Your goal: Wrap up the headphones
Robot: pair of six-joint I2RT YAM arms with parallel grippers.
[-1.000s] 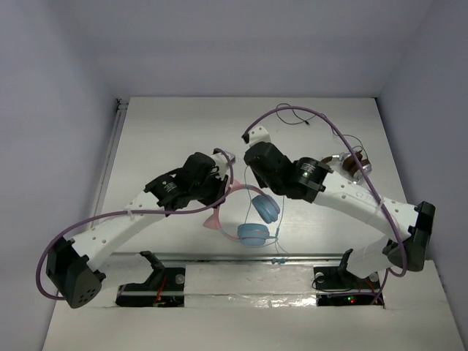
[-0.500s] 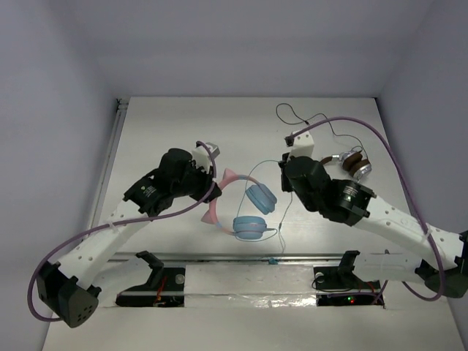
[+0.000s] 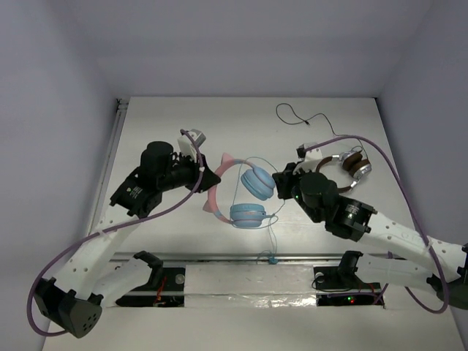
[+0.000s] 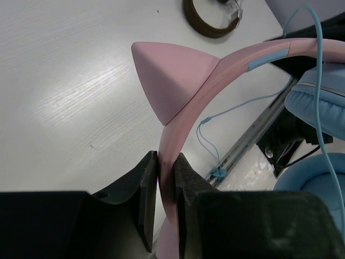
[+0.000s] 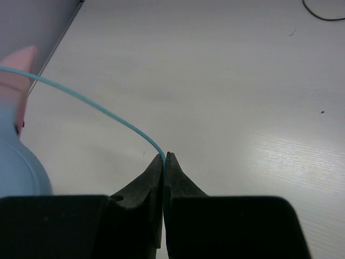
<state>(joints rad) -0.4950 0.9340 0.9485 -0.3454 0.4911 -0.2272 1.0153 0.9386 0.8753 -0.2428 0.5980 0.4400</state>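
The headphones (image 3: 248,194) have light-blue ear cups and a pink cat-ear headband (image 4: 215,70). They hang above the table centre. My left gripper (image 3: 208,178) is shut on the pink headband, its jaws pinching the band just below a cat-ear point (image 4: 168,86). My right gripper (image 3: 280,180) is shut on the thin light-blue cable (image 5: 97,105), right of the upper ear cup (image 3: 257,181). The cable loops over the cups and trails down to its plug (image 3: 271,259) at the table's front rail. The lower cup (image 3: 247,214) sits below the upper one.
Brown-and-silver headphones (image 3: 349,162) lie at the right, their thin black cable (image 3: 296,115) curling toward the back. They also show in the left wrist view (image 4: 213,19). A metal rail (image 3: 219,257) runs along the table's front edge. White walls enclose the table.
My left gripper has risen, still holding the headphones. My right gripper has stayed beside the upper ear cup, cable still in it.
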